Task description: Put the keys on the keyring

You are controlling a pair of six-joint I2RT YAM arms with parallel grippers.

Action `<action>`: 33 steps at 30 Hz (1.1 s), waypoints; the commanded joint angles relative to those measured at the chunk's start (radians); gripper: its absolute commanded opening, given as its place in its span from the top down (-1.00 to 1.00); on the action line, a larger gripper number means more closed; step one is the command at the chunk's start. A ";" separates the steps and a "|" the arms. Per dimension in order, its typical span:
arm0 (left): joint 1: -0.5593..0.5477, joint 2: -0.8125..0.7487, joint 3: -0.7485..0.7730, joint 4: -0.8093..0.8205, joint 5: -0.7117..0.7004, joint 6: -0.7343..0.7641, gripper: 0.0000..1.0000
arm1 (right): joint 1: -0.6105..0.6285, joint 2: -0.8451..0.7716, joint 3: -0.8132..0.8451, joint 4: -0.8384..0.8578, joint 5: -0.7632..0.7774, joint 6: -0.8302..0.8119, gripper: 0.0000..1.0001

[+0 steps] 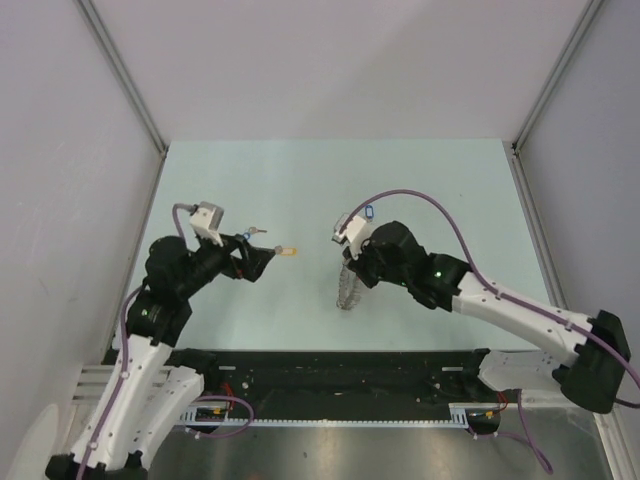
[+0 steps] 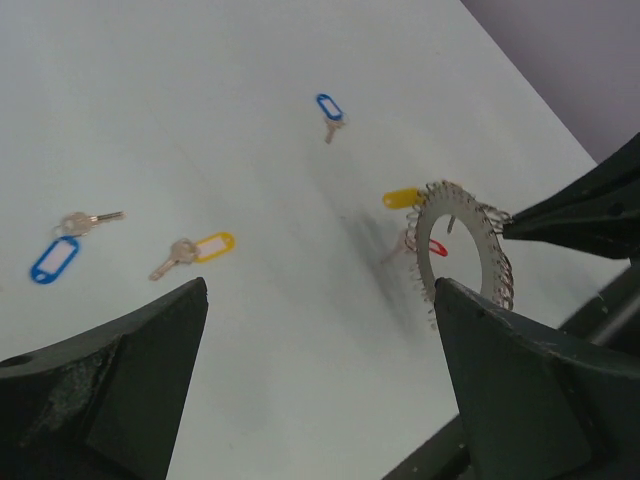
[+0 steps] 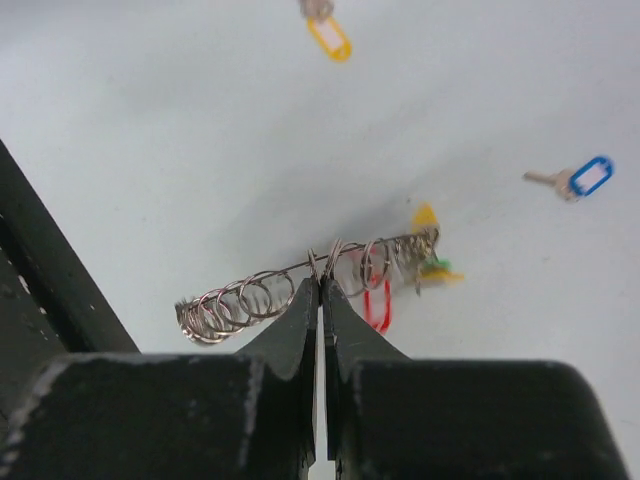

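Observation:
My right gripper (image 3: 322,282) is shut on the rim of the keyring (image 3: 240,300), a coil of wire held upright on edge well above the table (image 1: 300,180). The keyring (image 1: 348,286) carries keys with red (image 3: 377,302), yellow (image 3: 427,216) and green (image 3: 438,266) tags. My left gripper (image 2: 320,290) is open and empty, facing the keyring (image 2: 462,250) from the left. Three loose keys lie on the table: a yellow-tagged key (image 2: 198,250), a blue-tagged key (image 2: 52,258) and a second blue-tagged key (image 2: 328,108). In the top view the left gripper (image 1: 262,260) is next to the yellow-tagged key (image 1: 285,252).
A black rail (image 1: 330,365) runs along the near table edge between the arm bases. Grey walls close the table at the back and sides. The right arm's purple cable (image 1: 440,215) loops above the table.

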 commanded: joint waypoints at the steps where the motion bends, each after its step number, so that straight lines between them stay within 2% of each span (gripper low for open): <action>1: -0.102 0.116 0.131 0.016 0.191 0.091 -0.99 | -0.004 -0.122 -0.036 0.142 -0.015 -0.039 1.00; 4: -0.225 0.187 0.177 0.020 0.154 0.137 -1.00 | -0.025 -0.171 -0.059 0.160 -0.087 -0.040 1.00; 9: -0.346 0.293 0.228 0.071 0.180 0.197 -1.00 | -0.030 -0.242 -0.084 0.152 -0.124 -0.033 1.00; 13: -0.426 0.337 0.253 0.085 0.170 0.356 -0.72 | -0.030 -0.305 -0.107 0.160 -0.170 -0.017 1.00; 15: -0.448 0.356 0.266 0.097 0.174 0.402 -0.68 | -0.030 -0.325 -0.115 0.166 -0.184 -0.014 1.00; 19: -0.488 0.417 0.268 0.166 0.246 0.467 -0.47 | -0.030 -0.359 -0.122 0.166 -0.198 -0.014 1.00; 21: -0.491 0.437 0.291 0.177 0.284 0.501 -0.46 | -0.032 -0.363 -0.122 0.168 -0.201 -0.019 1.00; 24: -0.492 0.480 0.328 0.189 0.320 0.507 -0.27 | -0.032 -0.373 -0.122 0.183 -0.213 -0.017 1.00; 25: -0.494 0.488 0.335 0.206 0.315 0.496 -0.26 | -0.033 -0.374 -0.121 0.191 -0.218 -0.017 1.00; 29: -0.492 0.525 0.366 0.238 0.311 0.470 -0.45 | -0.053 -0.385 -0.109 0.189 -0.222 -0.014 1.00; 31: -0.492 0.526 0.374 0.246 0.353 0.490 -0.57 | -0.071 -0.383 -0.087 0.170 -0.227 -0.020 1.00; 32: -0.491 0.523 0.374 0.249 0.379 0.505 -0.65 | -0.081 -0.382 -0.081 0.163 -0.230 -0.022 1.00; 33: -0.491 0.522 0.371 0.253 0.383 0.505 -0.90 | -0.088 -0.385 -0.073 0.160 -0.235 -0.023 1.00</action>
